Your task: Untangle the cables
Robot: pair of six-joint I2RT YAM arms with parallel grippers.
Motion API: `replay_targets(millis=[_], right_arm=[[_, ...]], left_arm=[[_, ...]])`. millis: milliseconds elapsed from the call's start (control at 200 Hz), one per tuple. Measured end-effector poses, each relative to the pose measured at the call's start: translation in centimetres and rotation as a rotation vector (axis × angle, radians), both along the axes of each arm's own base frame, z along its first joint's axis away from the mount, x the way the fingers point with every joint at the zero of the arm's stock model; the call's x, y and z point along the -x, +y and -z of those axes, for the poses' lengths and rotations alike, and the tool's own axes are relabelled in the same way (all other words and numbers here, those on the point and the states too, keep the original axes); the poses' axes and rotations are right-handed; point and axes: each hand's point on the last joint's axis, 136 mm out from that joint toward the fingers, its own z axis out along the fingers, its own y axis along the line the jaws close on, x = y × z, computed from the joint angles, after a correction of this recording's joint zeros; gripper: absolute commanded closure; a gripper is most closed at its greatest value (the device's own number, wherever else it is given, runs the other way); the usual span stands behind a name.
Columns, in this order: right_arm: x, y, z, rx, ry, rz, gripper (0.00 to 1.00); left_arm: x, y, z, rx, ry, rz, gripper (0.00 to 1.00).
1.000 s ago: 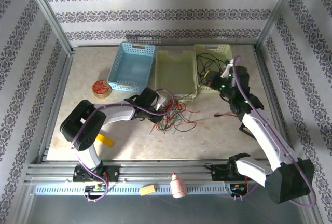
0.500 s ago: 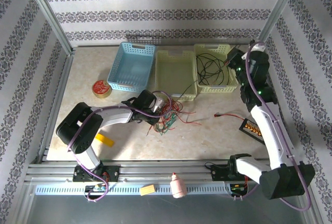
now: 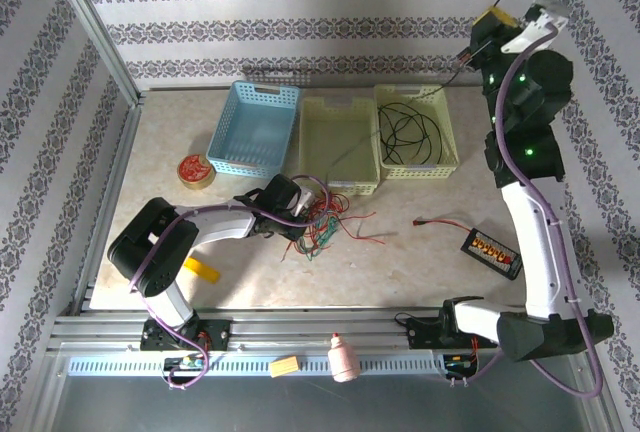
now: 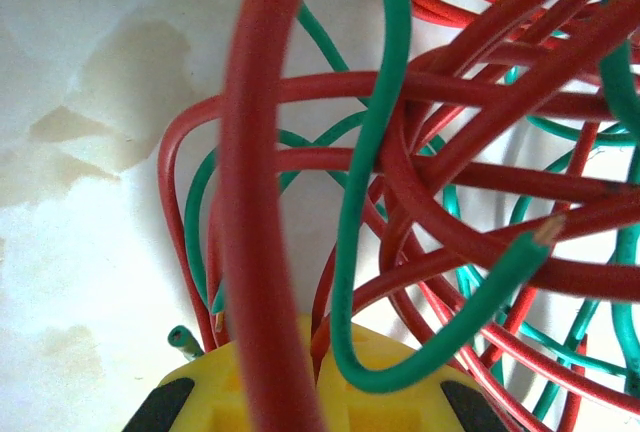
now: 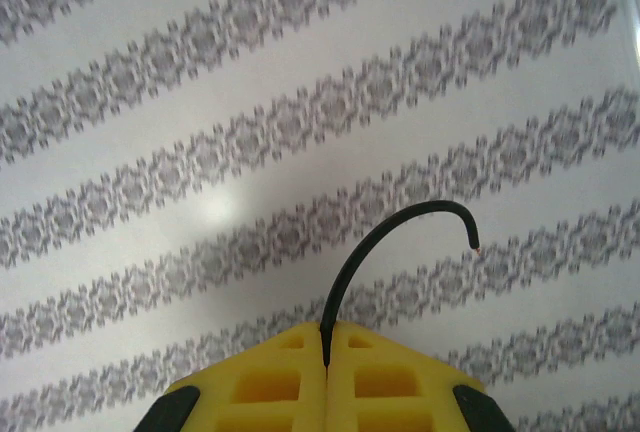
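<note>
- Black cable (image 5: 398, 220) is pinched in the closed right gripper (image 5: 325, 337), with only a short tip past the fingers. Its coil far below, in the yellow basket (image 3: 415, 174), could drag it loose.
- Red and green cables (image 4: 430, 167) crowd around the clamped left gripper (image 4: 300, 377), which grips a red strand. Pulling could tighten the knots.

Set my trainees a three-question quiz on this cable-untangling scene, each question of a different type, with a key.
1. True or false: the right hand grips a red cable.
2. The black cable lies coiled in which basket? A blue basket; B middle basket; C right-hand basket.
3. Fill in: the left hand is shut on the tangle of red and ____ wires.
Key: 1 false; 2 C; 3 green.
</note>
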Motion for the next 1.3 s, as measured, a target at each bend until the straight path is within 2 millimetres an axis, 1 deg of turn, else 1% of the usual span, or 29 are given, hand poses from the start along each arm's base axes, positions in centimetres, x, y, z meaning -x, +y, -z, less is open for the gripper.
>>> replay_targets(millis=[130, 205, 265, 335, 370, 435, 510, 575, 630, 810, 890, 1035, 1120, 1205, 1305], right_arm=[[0.9, -0.7, -3.3, 0.015, -0.07, 0.043, 1.0], [0.8, -0.7, -4.8, 0.015, -0.096, 0.047, 1.0], [0.2, -0.5, -5.6, 0.015, -0.103, 0.042, 1.0], [-0.7, 0.4, -6.6, 0.022, -0.099, 0.023, 1.0], [-1.4, 1.1, -6.9, 0.036, -0.089, 0.012, 1.0], [-2.5, 3.2, -7.5, 0.068, -0.072, -0.018, 1.0], [-3.7, 5.3, -7.5, 0.112, -0.041, -0.036, 1.0], [-4.9, 6.7, -6.7, 0.15, 0.0, -0.031, 1.0], [-5.9, 7.4, -5.2, 0.178, 0.05, -0.022, 1.0], [-9.3, 7.6, 0.0, 0.239, 0.201, 0.028, 1.0], [-10.7, 7.8, 2.6, 0.264, 0.264, 0.041, 1.0], [-12.5, 8.2, 7.8, 0.297, 0.374, 0.037, 1.0], [-13.4, 8.5, 10.3, 0.295, 0.423, 0.023, 1.0], [-14.3, 8.7, 11.9, 0.291, 0.45, 0.009, 1.0], [-15.1, 9.1, 12.5, 0.283, 0.447, -0.008, 1.0]], left_arm=[[0.2, 0.6, 0.0, -0.009, -0.013, -0.013, 1.0], [0.3, 0.8, 0.0, -0.014, -0.016, -0.018, 1.0], [0.3, 0.9, 0.0, -0.013, -0.018, -0.021, 1.0], [0.3, 0.9, 0.0, -0.012, -0.019, -0.021, 1.0], [0.3, 0.9, 0.0, -0.012, -0.019, -0.021, 1.0], [0.3, 0.9, 0.0, -0.012, -0.019, -0.022, 1.0], [0.3, 0.9, 0.0, -0.012, -0.019, -0.024, 1.0], [0.3, 0.9, 0.0, -0.011, -0.019, -0.025, 1.0], [0.3, 0.9, -0.1, -0.01, -0.021, -0.029, 1.0], [0.6, 1.3, -0.2, -0.012, -0.022, -0.04, 1.0], [0.7, 1.4, -0.2, -0.01, -0.022, -0.042, 1.0], [1.0, 1.5, -0.3, -0.01, -0.022, -0.043, 1.0], [1.1, 1.7, -0.3, -0.011, -0.02, -0.043, 1.0], [1.1, 1.7, -0.4, -0.01, -0.023, -0.044, 1.0], [1.1, 1.7, -0.4, -0.011, -0.026, -0.044, 1.0]])
